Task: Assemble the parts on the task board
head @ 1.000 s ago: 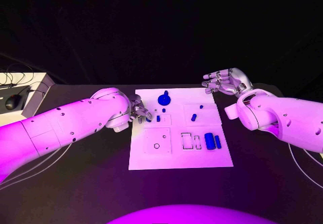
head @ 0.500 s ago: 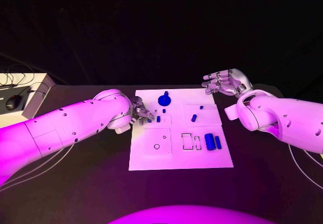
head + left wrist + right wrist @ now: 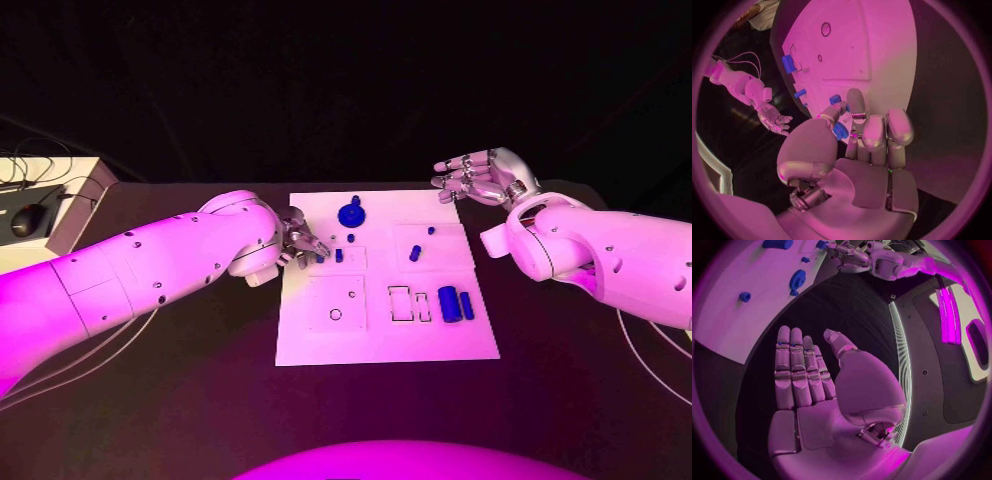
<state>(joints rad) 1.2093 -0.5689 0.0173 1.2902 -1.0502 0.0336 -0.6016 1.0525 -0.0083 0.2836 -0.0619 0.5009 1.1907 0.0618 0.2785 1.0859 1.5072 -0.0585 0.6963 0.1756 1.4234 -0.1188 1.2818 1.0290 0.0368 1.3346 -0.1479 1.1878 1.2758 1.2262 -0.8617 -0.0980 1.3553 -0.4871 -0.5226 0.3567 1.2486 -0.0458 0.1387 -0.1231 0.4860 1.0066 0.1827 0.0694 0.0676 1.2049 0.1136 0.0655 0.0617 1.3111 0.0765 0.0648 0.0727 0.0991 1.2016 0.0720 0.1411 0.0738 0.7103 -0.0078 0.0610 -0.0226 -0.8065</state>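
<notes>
The white task board [image 3: 433, 340] lies mid-table. On it are a round blue part [image 3: 352, 212] at the far edge, a few small blue pegs [image 3: 415, 251] in the middle, and two long blue parts [image 3: 456, 303] beside empty slots [image 3: 401, 302]. My left hand [image 3: 300, 240] sits at the board's left edge. It pinches a small blue part [image 3: 840, 131] between thumb and finger, just over the board [image 3: 873, 45]. My right hand [image 3: 483, 175] hovers open off the board's far right corner. Its fingers [image 3: 795, 365] are straight and hold nothing.
A pale box with a computer mouse [image 3: 29, 216] and cables stands at the table's far left. The black table [image 3: 173, 400] spreads around the board. The right wrist view shows the round blue part [image 3: 797, 280] and the left hand [image 3: 854, 255] across the board.
The left hand has edged slightly toward the board with the small part still pinched. The right hand has not moved.
</notes>
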